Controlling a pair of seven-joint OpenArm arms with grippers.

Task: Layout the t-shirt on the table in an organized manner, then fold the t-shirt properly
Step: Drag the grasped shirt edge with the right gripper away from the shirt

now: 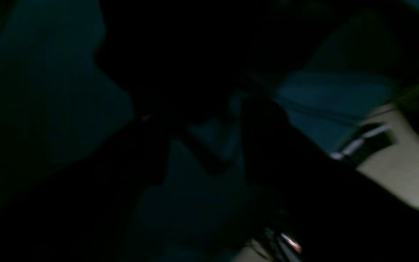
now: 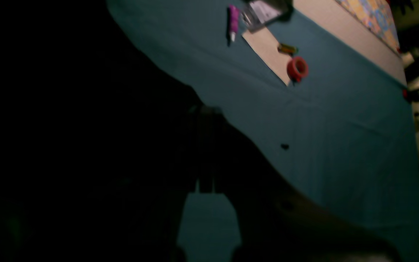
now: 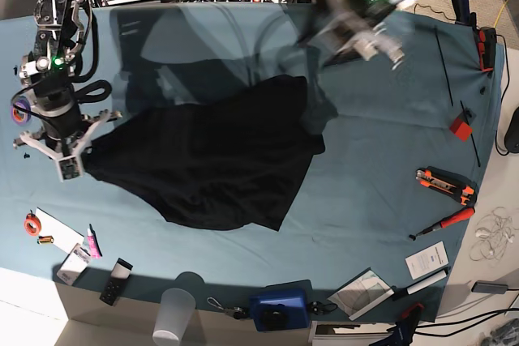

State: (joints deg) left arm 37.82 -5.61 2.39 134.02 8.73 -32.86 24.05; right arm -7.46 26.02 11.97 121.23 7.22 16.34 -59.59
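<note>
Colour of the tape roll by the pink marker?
The tape roll is red; it shows best in the right wrist view.

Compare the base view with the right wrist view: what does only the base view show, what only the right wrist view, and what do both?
Only the base view: the blue case, the orange-and-black utility knife and the blurred left gripper.

Only the right wrist view: a patterned, multicoloured surface beyond the table's pale rim.

Both: the black t-shirt, the right gripper pinching its edge, the teal-blue table and the red tape roll.
</note>
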